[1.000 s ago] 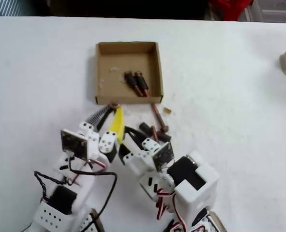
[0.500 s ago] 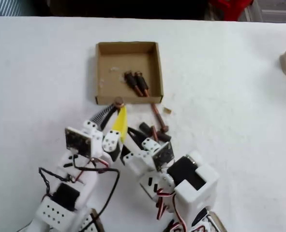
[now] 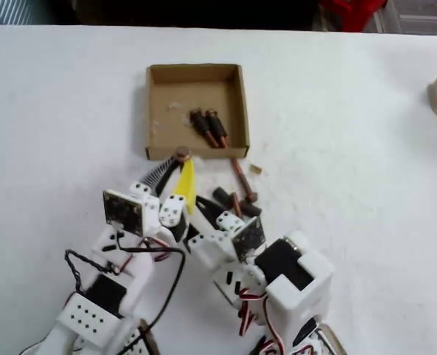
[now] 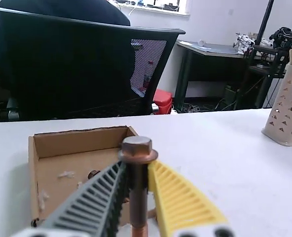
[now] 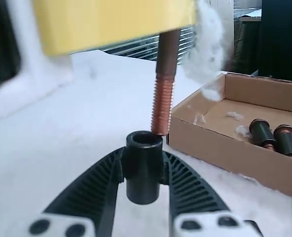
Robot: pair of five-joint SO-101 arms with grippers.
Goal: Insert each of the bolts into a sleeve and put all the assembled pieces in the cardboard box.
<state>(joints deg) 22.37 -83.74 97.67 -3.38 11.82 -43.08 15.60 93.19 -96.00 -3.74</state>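
Shifted toward the box (image 3: pixel 196 72), left hand (image 4: pixel 137 170) pinches a half-hidden bolt (image 4: pixel 137 149); right hand (image 5: pixel 143 160) pinches a sleeve (image 5: pixel 143 175).

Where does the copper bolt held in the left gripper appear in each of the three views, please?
High view: bolt head at the near wall of the cardboard box, in the left gripper.
Left wrist view: bolt upright in that gripper, box behind it.
Right wrist view: bolt's threaded end close above the sleeve in the right gripper, box beside.
Shared landmark: the cardboard box.
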